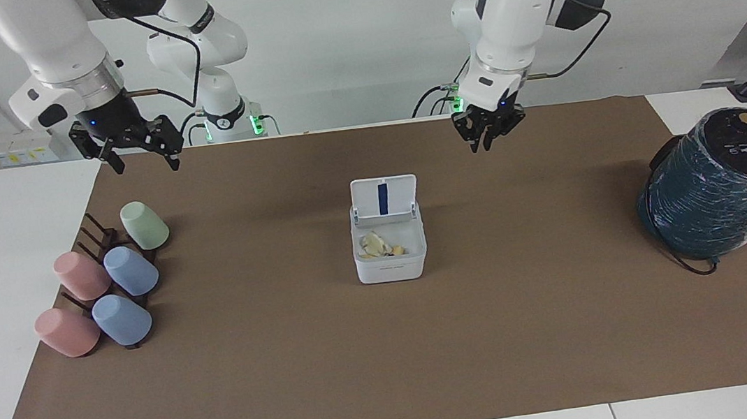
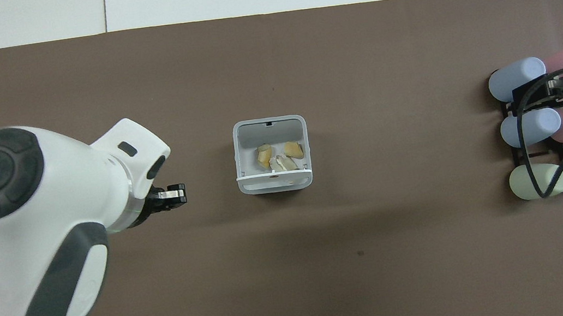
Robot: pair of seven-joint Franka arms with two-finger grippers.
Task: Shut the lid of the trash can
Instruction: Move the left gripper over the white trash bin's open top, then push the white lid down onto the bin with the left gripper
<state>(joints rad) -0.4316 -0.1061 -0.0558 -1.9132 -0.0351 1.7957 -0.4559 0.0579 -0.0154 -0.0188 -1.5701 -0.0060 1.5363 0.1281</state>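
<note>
Your trash can (image 1: 389, 250) sits mid-mat on the brown mat (image 1: 389, 348), scraps inside; its lid (image 1: 384, 198) stands upright on the hinge at the edge nearer the robots, blue strip facing away from them. Your left gripper (image 1: 489, 131) hangs over the mat toward the left arm's end of the can, well apart from the lid, holding nothing; its fingers are slightly parted. Your right gripper (image 1: 136, 149) waits over the cup rack (image 1: 100, 244), fingers spread, empty. No writing is legible; the teal cylinder (image 1: 723, 187) carries unreadable white marks.
</note>
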